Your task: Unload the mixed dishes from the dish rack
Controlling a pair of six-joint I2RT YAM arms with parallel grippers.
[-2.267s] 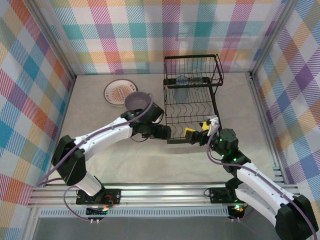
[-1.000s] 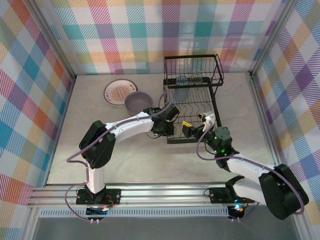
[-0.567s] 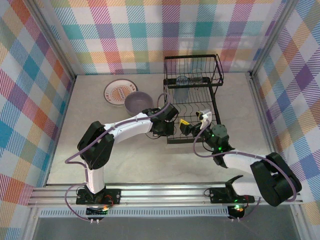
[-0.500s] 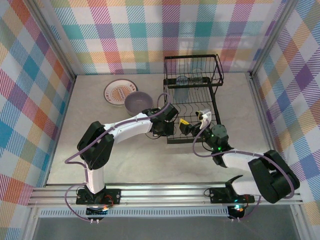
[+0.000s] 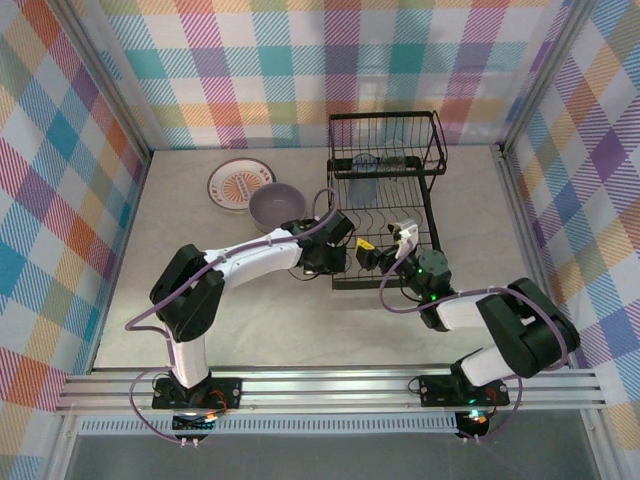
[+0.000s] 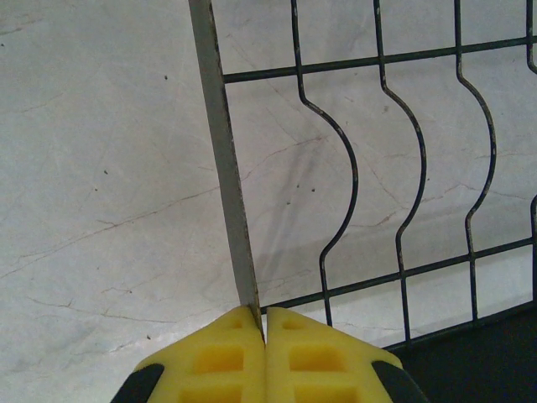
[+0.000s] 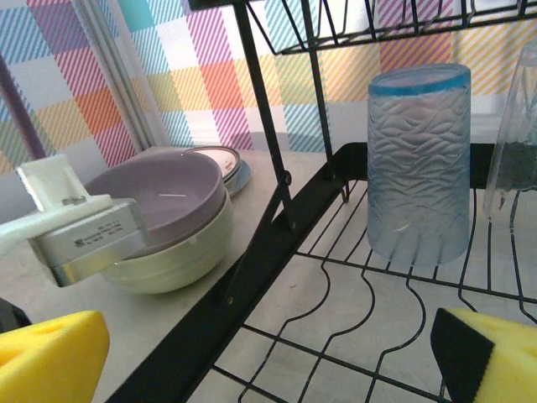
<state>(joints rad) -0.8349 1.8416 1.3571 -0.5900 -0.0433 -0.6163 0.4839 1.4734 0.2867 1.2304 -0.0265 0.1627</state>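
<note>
Left end effector (image 6: 264, 336), pinched shut on the dish rack (image 6: 231, 193) at its left edge wire, should brace it. Right end effector (image 7: 268, 361), wide open and empty, should squarely straddle the upright glass tumbler (image 7: 418, 164) near the rack's far edge.

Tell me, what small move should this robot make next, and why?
Probably ease the right tool forward toward the glass tumbler: its jaws stand open facing it, not yet around it, while the left tool pinches an edge bar of the dish rack, seemingly steadying it.
</note>
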